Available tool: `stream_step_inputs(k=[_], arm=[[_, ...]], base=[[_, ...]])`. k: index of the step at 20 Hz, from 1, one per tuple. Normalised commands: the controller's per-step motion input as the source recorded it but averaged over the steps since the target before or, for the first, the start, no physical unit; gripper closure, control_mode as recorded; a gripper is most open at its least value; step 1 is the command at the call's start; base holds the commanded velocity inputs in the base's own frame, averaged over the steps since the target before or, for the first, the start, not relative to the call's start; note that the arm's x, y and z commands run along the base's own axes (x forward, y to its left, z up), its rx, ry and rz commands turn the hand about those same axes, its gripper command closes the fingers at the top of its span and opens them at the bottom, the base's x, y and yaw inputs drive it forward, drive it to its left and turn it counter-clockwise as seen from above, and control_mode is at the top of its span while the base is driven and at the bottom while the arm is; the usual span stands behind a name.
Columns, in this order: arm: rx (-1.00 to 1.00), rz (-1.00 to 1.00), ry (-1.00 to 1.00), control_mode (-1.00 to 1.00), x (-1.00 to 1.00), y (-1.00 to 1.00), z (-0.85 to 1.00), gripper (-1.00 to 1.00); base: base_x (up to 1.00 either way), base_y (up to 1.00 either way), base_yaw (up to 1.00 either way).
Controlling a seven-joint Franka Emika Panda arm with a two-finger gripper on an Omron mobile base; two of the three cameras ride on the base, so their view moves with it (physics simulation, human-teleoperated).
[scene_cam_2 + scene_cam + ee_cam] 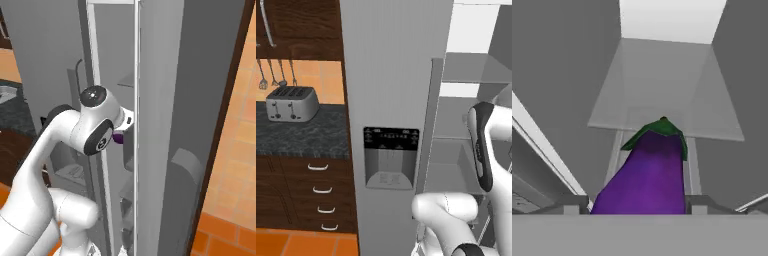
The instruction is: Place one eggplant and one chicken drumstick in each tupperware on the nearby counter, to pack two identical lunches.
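Eggplant (647,175): glossy purple skin, smooth, matt green cap. Fridge (391,75): matt grey, brushed-metal look; dispenser panel (391,138) glossy black. Fridge shelves (662,90): pale, translucent, plastic-like. Toaster (292,103): silver metal, satin sheen. Bench (301,135): dark speckled stone, polished. Drawers (316,195): dark brown wood grain, silver metal handles. Floor (301,245): orange tile, smooth. Arm (55,145): glossy white shell, dark joints.
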Motion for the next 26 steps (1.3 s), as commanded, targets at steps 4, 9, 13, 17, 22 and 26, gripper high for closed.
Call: stream_step_inputs(k=[4, 9, 13, 17, 22, 26], arm=[[0.0, 0.0, 0.0, 1.0, 0.0, 0.0, 0.0, 1.0], [0.0, 0.0, 0.0, 1.0, 0.0, 0.0, 0.0, 1.0], [0.0, 0.0, 0.0, 1.0, 0.0, 0.0, 0.0, 1.0], [0.0, 0.0, 0.0, 1.0, 0.0, 0.0, 0.0, 1.0], [0.0, 0.0, 0.0, 1.0, 0.0, 0.0, 0.0, 1.0], [0.0, 0.0, 0.0, 1.0, 0.0, 0.0, 0.0, 1.0]], base=[[-1.0, 1.0, 0.29], [-0.73, 1.0, 0.16], [0.0, 1.0, 0.01], [0.0, 1.0, 0.04], [-0.03, 1.0, 0.44], [0.18, 1.0, 0.46]])
